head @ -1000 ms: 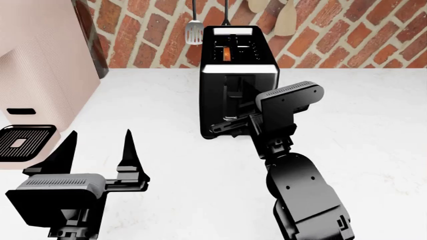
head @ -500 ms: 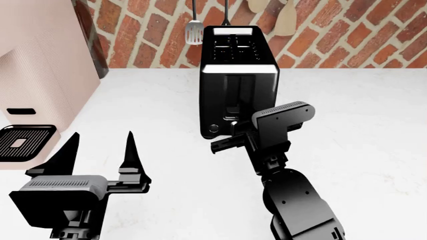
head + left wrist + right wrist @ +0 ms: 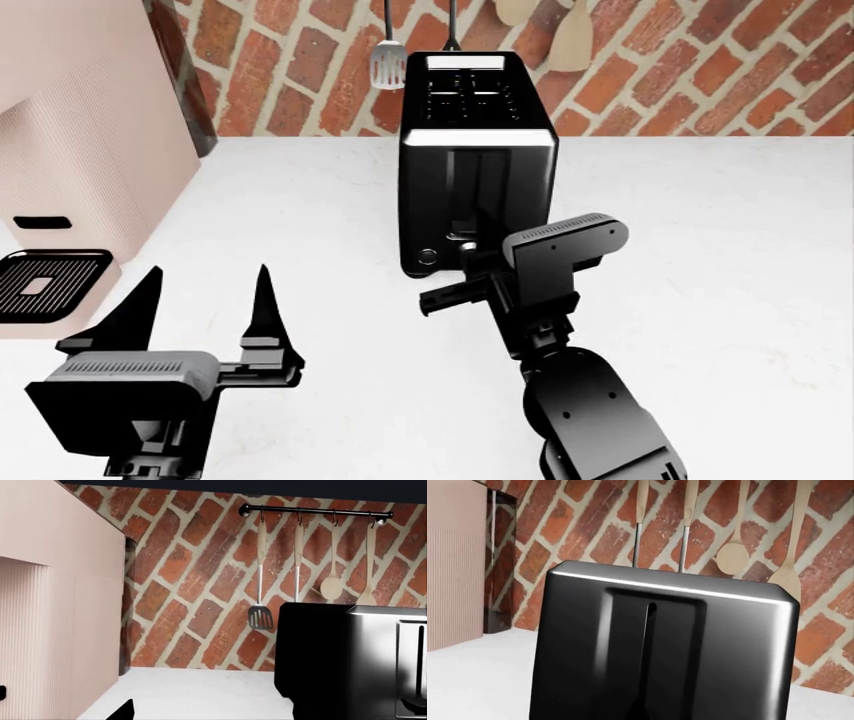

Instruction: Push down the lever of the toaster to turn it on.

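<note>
The tall black toaster (image 3: 481,150) stands at the back of the white counter, with a silver band under its two top slots. Its small black lever (image 3: 462,238) sits low in the vertical slot track (image 3: 463,190), near the round knob (image 3: 427,257). My right gripper (image 3: 434,297) is shut and empty, fingers lying sideways close in front of the toaster's base, just below the lever. The right wrist view shows the toaster front (image 3: 580,655) and track (image 3: 648,640); the lever is hidden there. My left gripper (image 3: 200,295) is open and empty at the front left. The toaster (image 3: 333,660) also shows in the left wrist view.
A pale pink coffee machine (image 3: 80,140) with a black drip tray (image 3: 47,283) stands at the left. Utensils hang on a rail (image 3: 313,511) on the brick wall behind the toaster, among them a slotted spatula (image 3: 388,62) and wooden spoons (image 3: 734,555).
My right gripper has moved down the toaster's front and back a little. The lever has slid from mid track to near the bottom. The orange glow in the top slot is gone.
</note>
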Tool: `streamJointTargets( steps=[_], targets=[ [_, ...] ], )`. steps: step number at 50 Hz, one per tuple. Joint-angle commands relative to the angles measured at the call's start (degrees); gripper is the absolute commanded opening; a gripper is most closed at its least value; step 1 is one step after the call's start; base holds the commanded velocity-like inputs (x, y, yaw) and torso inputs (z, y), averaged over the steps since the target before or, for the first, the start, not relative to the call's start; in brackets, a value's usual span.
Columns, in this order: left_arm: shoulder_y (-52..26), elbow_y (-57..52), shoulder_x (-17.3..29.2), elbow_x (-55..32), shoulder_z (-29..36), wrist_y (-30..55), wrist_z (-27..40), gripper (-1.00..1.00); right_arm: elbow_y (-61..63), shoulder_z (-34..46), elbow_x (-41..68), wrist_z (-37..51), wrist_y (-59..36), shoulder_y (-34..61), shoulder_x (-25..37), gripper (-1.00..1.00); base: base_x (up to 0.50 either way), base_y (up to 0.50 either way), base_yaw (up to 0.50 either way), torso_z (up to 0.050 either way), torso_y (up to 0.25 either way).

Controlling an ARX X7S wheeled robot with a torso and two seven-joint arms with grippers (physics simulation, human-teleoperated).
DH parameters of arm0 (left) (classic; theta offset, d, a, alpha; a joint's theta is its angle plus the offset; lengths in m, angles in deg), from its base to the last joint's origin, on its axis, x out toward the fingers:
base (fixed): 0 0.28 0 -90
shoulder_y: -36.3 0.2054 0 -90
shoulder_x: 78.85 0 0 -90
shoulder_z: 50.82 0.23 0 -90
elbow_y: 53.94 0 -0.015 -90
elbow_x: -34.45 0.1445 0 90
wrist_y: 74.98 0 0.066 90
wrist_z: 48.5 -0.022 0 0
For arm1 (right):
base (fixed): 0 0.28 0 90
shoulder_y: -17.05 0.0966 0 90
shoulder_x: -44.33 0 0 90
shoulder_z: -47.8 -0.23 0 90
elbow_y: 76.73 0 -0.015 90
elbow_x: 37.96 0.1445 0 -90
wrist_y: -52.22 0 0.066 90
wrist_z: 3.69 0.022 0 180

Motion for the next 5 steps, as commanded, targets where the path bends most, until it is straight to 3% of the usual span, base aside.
streamJointTargets(
  steps=[1, 5],
  targets=[
    [0.24, -0.02, 0.23, -0.04, 0.18, -0.23, 0.14, 1.00, -3.57, 1.23, 2.12, -0.01, -0.23, -1.54, 0.36, -1.00, 0.00, 0.00, 0.00, 0.000, 0.000],
    [0.29, -0.04, 0.30, -0.07, 0.23, -0.28, 0.22, 1.00, -2.35, 1.52, 2.35, 0.20, -0.71, -1.91, 0.60, -1.00, 0.00, 0.00, 0.00, 0.000, 0.000]
  ],
)
